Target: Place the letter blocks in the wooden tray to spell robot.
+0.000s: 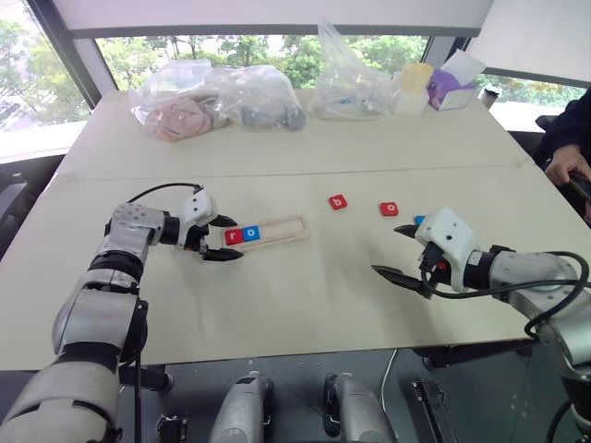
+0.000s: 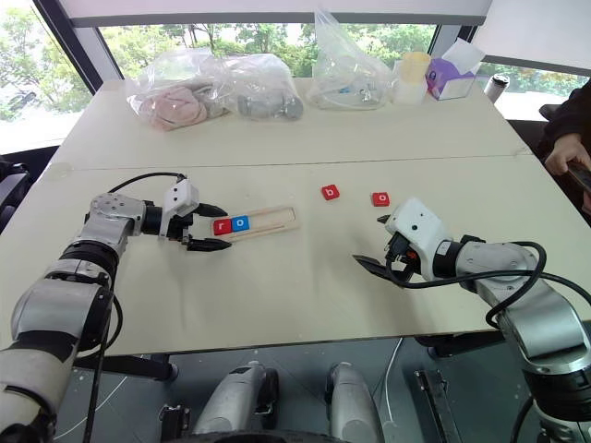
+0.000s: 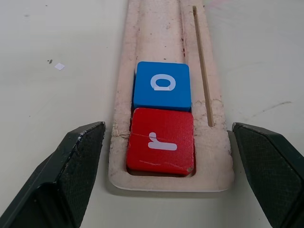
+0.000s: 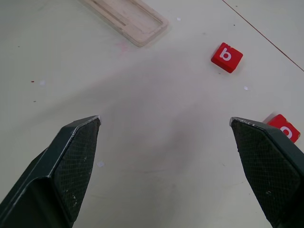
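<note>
Fingers of the left tool [image 1: 222, 238] stand spread wide, empty, straddling the near end of the tray [image 1: 282, 230] without touching it. In its groove lie a red r [image 3: 160, 146] and, touching it, a blue o [image 3: 162, 86]. The right tool [image 1: 403, 251] is likewise released and holds nothing. A red b [image 1: 338, 202] and red o [image 1: 389, 209] lie loose on the table [image 1: 305, 305]; a blue block [image 1: 419, 220] is mostly hidden behind the right tool, letter unreadable.
</note>
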